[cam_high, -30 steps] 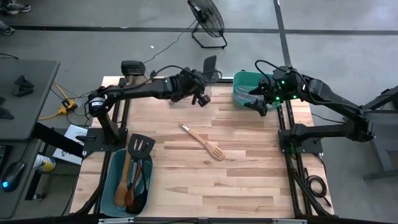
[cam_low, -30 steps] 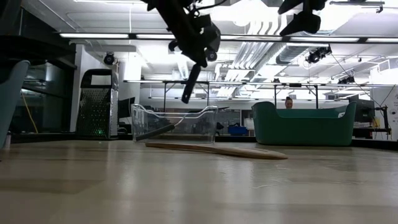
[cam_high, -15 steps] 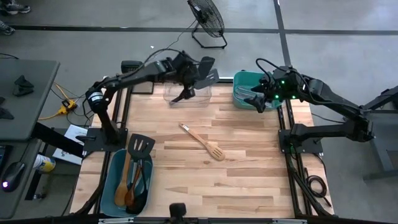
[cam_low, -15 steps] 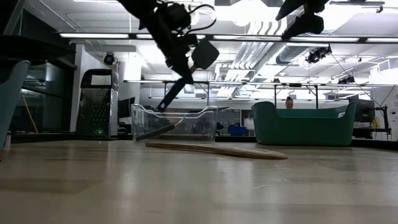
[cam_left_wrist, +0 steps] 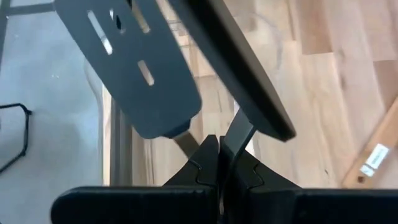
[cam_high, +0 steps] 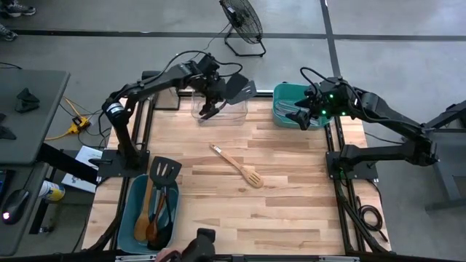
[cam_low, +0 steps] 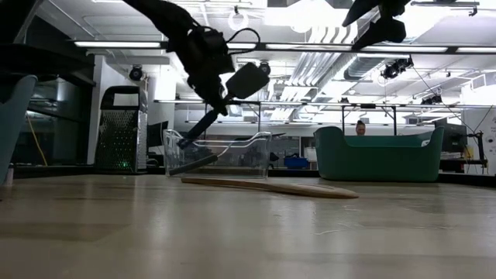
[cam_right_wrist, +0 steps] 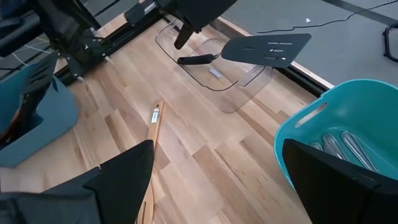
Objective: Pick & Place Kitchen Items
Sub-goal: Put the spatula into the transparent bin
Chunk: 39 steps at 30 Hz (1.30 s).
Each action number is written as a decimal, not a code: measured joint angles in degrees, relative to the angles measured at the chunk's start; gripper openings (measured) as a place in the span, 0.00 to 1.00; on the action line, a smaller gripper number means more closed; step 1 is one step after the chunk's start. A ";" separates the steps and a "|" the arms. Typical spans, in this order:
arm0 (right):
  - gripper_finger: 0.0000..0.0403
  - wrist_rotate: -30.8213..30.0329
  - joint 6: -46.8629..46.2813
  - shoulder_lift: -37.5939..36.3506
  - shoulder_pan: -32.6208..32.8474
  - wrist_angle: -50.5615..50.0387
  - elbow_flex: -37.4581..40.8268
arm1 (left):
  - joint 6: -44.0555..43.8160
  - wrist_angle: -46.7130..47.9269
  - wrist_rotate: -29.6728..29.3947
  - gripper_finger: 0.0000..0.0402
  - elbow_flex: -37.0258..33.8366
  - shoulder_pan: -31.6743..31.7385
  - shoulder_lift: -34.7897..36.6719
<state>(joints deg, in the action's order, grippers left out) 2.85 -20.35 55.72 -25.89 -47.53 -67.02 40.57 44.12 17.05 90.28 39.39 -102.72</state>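
My left gripper (cam_high: 216,94) is shut on a black turner (cam_low: 246,80) above the clear bin (cam_high: 218,110) at the table's far edge. Another dark utensil (cam_low: 194,163) lies inside the bin. A wooden slotted spatula (cam_high: 238,166) lies flat on the table's middle. My right gripper (cam_right_wrist: 214,186) hangs open, with nothing between its fingers, above the teal tub (cam_high: 290,104) at the far right, which holds silvery pieces (cam_right_wrist: 348,146). My left gripper pinches the turner's handle near its blade end (cam_left_wrist: 239,134) between its two shut fingers, which slant down from above and lie across it. The turner is lifted clear and tilted: blade (cam_high: 240,87) up, the handle's free end (cam_low: 184,142) dipping below the bin's rim.
A blue tub (cam_high: 138,218) at the near left holds several utensils, a black turner's blade (cam_high: 164,169) leaning on its rim. A fan (cam_high: 242,25) stands on the floor beyond the far edge. A dark object (cam_high: 201,244) shows at the near edge.
My left gripper has carried the turner toward the table's far-left, over the clear bin, sinking a little and rolling its wrist. The turner, first hanging almost upright, now slants with its blade up and its handle end down in the bin. A dark object has appeared at the near edge.
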 joint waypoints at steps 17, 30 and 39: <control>0.87 -1.44 -2.20 0.00 0.02 -0.02 0.00 | -0.20 1.69 1.34 0.00 -0.07 -0.01 -5.99; 0.87 -4.07 -2.37 0.00 0.02 0.00 0.00 | 1.26 4.27 0.24 0.00 -0.04 -0.40 -6.85; 0.87 -4.17 -2.37 0.00 0.00 0.00 0.00 | 1.21 4.24 -1.67 0.00 -0.02 -1.09 -7.99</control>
<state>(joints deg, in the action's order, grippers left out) -1.32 -22.72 55.72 -25.89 -47.53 -67.02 41.77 48.36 15.38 90.26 38.29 -110.70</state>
